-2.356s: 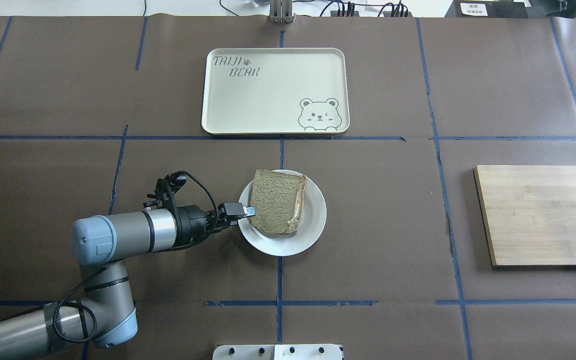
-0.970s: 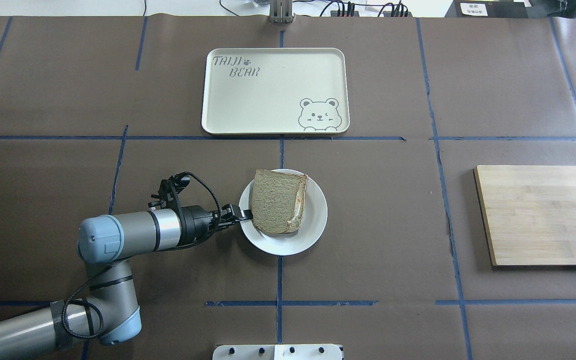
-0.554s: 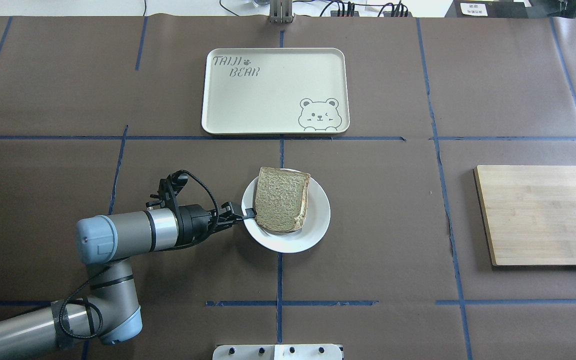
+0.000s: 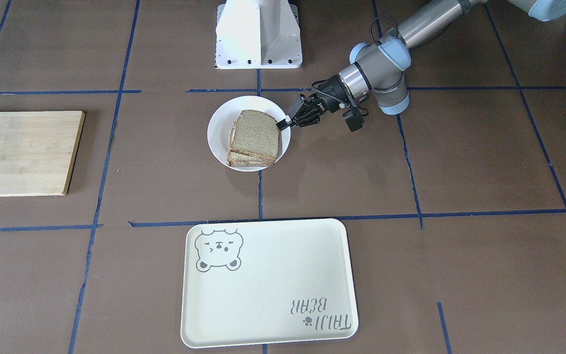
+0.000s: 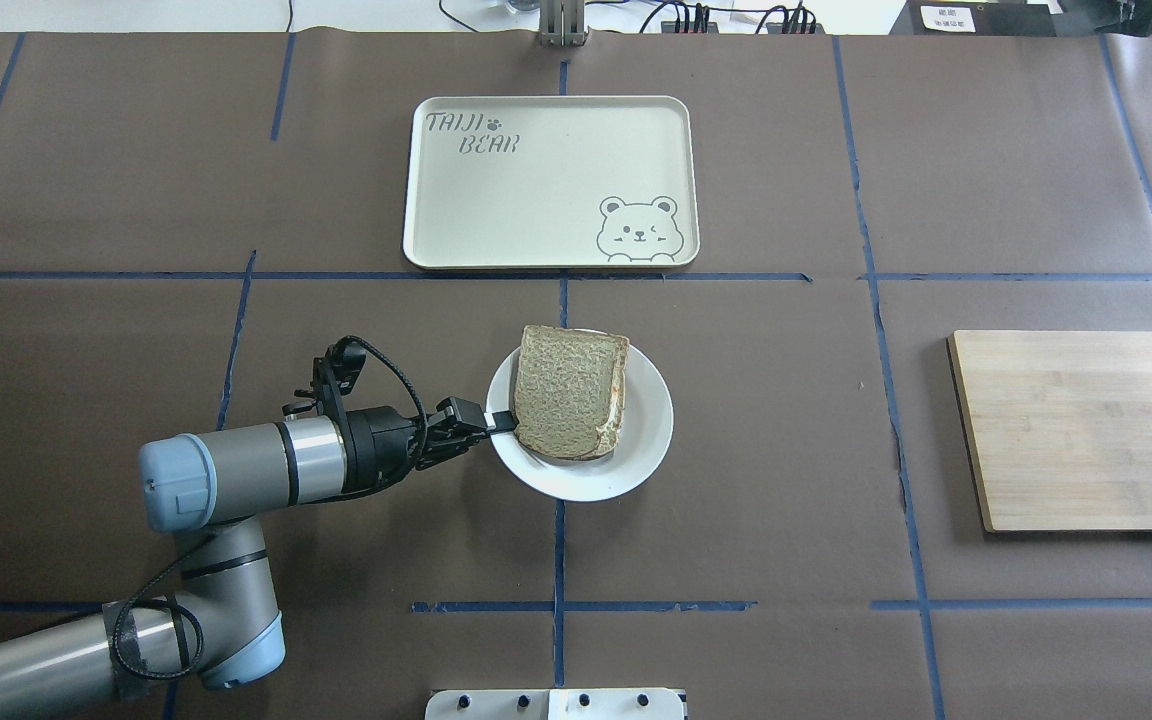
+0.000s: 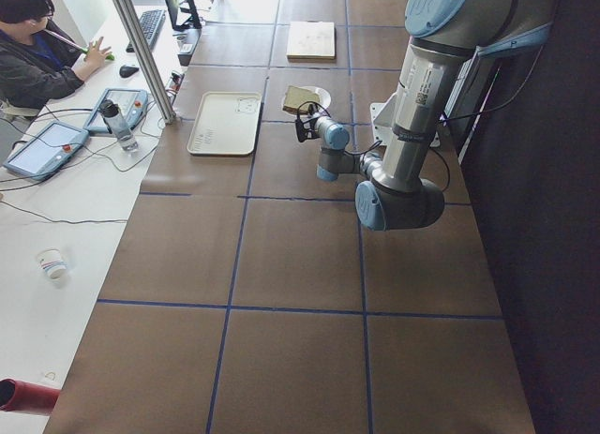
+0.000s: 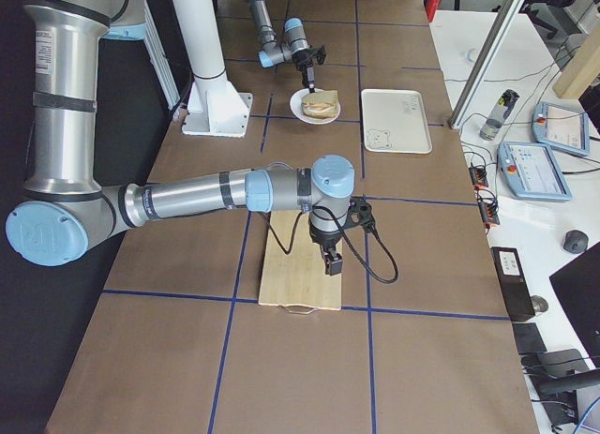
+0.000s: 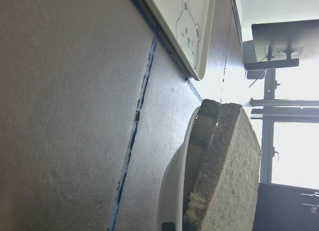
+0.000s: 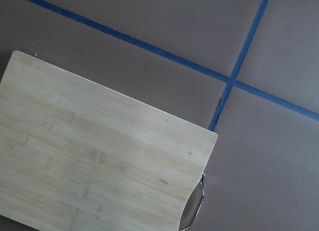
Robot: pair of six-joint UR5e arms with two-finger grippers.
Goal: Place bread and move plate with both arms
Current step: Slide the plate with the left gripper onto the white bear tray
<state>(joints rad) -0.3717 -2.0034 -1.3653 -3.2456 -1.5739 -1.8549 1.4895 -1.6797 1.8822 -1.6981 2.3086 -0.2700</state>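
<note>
If the left fingers (image 5: 502,420), seemingly pinched on the plate (image 5: 641,445) rim, tug sharply, the bread (image 5: 570,390) may slide off its stack. That speckled brown slice lies atop another on the plate, mid-tabletop (image 5: 756,450). The right fingers (image 7: 330,261) hover over the wooden board (image 7: 291,276); I cannot tell whether they are open or closed.

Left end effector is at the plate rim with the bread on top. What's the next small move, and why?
Probably ease the plate slowly toward the tray. The left end effector grips just one edge of the rim, the bread lies loose on top, and the tray lies apart from it.
</note>
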